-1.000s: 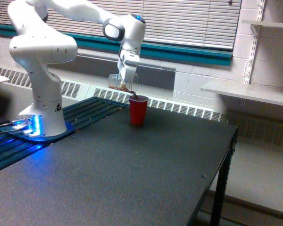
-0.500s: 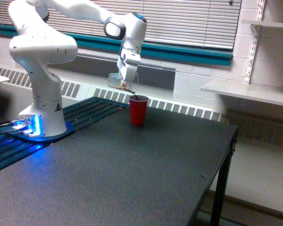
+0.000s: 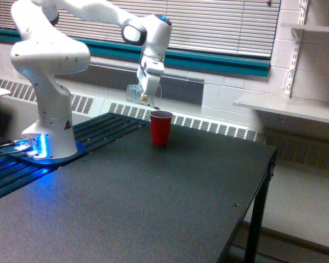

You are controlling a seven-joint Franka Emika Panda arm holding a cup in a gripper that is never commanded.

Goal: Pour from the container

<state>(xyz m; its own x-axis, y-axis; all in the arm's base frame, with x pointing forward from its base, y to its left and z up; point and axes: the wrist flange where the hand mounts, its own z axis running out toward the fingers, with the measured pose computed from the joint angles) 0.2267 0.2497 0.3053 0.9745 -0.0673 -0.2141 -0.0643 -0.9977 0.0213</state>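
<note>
The clear plastic container (image 3: 138,94) lies tipped on its side in the air, its mouth toward the exterior view's right, with only a trace of brown stuff at its lip. My gripper (image 3: 147,91) is shut on it, just above and to the left of the red cup (image 3: 160,127). The red cup stands upright on the black table (image 3: 153,203), near its far edge. No stream shows between the container and the red cup.
The arm's white base (image 3: 49,131) with its blue light stands on a slatted platform at the exterior view's left. A window with blinds and a radiator run behind. A shelf (image 3: 288,107) juts out at the right. The table's right edge drops off.
The brown stuff seen in the container a second ago is nearly gone. The gripper with the container has risen slightly, away from the red cup's rim.
</note>
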